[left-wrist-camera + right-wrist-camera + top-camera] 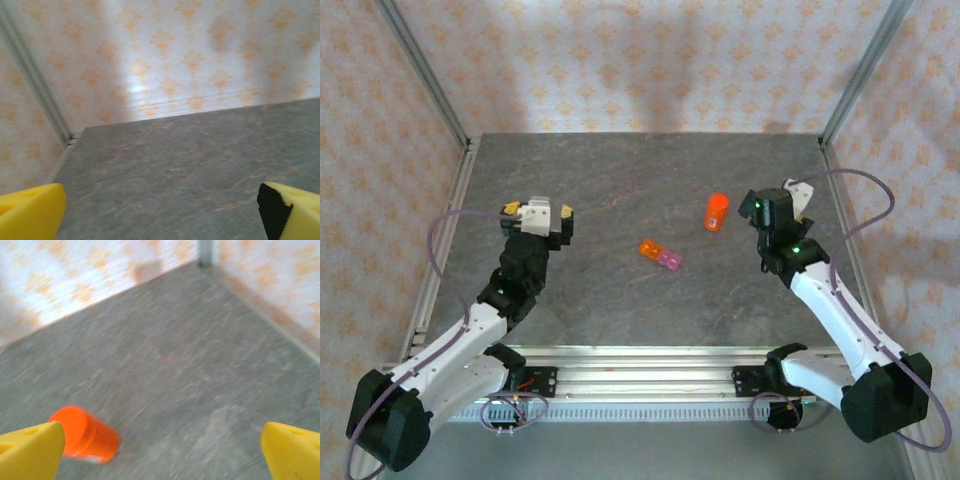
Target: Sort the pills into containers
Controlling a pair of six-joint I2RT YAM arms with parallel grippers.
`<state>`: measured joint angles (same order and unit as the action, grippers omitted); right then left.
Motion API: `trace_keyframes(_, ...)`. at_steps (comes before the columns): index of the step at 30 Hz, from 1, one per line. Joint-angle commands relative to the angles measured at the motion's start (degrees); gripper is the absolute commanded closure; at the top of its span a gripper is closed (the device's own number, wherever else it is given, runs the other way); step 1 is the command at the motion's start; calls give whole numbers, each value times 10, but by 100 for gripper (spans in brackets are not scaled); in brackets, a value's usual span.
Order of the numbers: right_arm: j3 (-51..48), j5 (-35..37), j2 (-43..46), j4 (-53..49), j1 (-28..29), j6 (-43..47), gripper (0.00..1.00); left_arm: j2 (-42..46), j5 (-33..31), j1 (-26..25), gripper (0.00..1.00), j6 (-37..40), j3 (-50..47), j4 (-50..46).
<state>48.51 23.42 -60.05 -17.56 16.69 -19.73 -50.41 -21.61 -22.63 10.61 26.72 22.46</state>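
Note:
The two containers lie side by side at the table's middle: a small orange one (649,249) and a pink one (669,260). The pills are out of view. My left gripper (536,211) hovers over the left side of the table, well away from the containers. Its yellow fingertips (30,211) stand wide apart, open over bare table, the left gripper (162,215) holding nothing. My right gripper (775,200) is at the right, beside an orange bottle (717,212). The right gripper (162,452) is open and empty, with the bottle (86,435) just beyond its left finger (30,450).
Grey stone-patterned table (620,180) enclosed by patterned walls and metal corner posts (425,75). A side wall runs close to the right gripper (280,300). The back left corner (70,137) lies ahead of the left gripper.

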Motion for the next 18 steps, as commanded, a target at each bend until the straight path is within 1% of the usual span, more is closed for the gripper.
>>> trace_keyframes(1,-21,126,2,98,-24,7,0,-6,1,45,0,20,-24,50)
trace_keyframes(3,-31,145,-14,123,-39,27,0,-9,9,74,0,24,-38,58)
trace_keyframes(5,-41,153,-32,136,-52,34,0,-13,8,101,0,6,-47,60)
trace_keyframes(7,-54,157,-49,153,-63,45,0,-20,20,120,0,-6,-56,63)
trace_keyframes(11,-88,159,-81,194,-73,66,0,-49,30,126,0,5,-67,69)
trace_keyframes(14,-110,163,-108,218,-76,71,0,-81,53,127,0,-15,-73,87)
trace_keyframes(16,-126,163,-116,244,-76,79,0,-110,72,127,0,-23,-76,109)
trace_keyframes(18,-145,162,-121,279,-77,88,0,-142,82,128,0,-29,-87,156)
